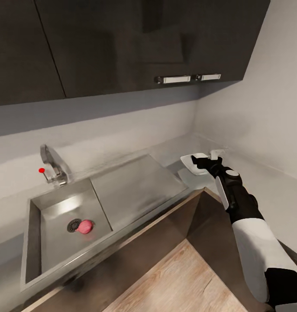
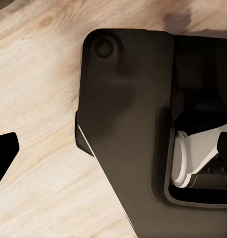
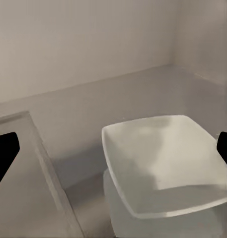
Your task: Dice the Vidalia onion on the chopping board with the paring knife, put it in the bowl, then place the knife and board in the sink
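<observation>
Here the right pincer (image 1: pixel 203 162), spread wide, is hovering at the bowl (image 3: pixel 165 161), partly hiding it; no writing is showing.

I can read no writing, label, brand or number anywhere in front of me. The bowl (image 1: pixel 194 164) just past my right hand (image 1: pixel 205 162) is plain white, and the sink (image 1: pixel 135 186), its tap (image 1: pixel 53 164) and the cabinet doors (image 1: pixel 122 43) above carry no marks. The tap's red knob (image 1: pixel 41 170) is bare colour.
</observation>
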You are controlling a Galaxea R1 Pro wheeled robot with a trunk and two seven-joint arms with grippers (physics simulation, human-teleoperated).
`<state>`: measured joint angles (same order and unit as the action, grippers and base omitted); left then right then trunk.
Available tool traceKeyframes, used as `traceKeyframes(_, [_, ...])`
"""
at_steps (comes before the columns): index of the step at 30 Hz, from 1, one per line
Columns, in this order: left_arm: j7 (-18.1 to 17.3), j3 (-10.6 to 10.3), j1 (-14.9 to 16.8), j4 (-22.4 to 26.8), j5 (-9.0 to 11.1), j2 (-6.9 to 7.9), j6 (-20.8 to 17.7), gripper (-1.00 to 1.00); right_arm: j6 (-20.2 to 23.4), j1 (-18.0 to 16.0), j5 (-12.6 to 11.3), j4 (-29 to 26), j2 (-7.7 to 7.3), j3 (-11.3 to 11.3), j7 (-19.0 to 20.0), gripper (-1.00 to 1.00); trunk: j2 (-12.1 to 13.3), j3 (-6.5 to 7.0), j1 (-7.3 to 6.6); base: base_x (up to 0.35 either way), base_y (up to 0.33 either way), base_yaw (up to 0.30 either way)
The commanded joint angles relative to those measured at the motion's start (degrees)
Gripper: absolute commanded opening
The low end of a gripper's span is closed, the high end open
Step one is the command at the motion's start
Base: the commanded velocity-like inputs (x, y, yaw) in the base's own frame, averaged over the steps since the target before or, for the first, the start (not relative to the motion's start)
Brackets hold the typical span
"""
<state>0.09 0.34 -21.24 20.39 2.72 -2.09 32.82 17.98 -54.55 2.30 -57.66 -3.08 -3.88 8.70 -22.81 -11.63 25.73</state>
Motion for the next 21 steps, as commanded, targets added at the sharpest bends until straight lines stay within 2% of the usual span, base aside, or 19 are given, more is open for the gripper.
traceKeyframes(1, [-0.01, 0.01, -0.03, 0.05, 0.27, -0.02, 0.05, 1.00, 0.30, -0.03, 0.25, -0.08, 0.01, -0.15, 0.37, 1.00, -0.10, -0.10, 0.06, 0.115, -0.142, 0.000])
traceKeyframes(7, [-0.01, 0.01, -0.03, 0.00, 0.27, -0.02, 0.05, 1.00, 0.30, -0.04, 0.25, -0.08, -0.02, -0.17, 0.37, 1.00, -0.10, -0.10, 0.06, 0.070, -0.092, 0.000])
traceKeyframes(21, [-0.01, 0.01, -0.03, 0.00, 0.30, -0.02, 0.05, 1.00, 0.30, -0.03, 0.31, -0.02, 0.01, -0.08, 0.36, 1.00, -0.10, -0.10, 0.06, 0.170, -0.185, 0.000])
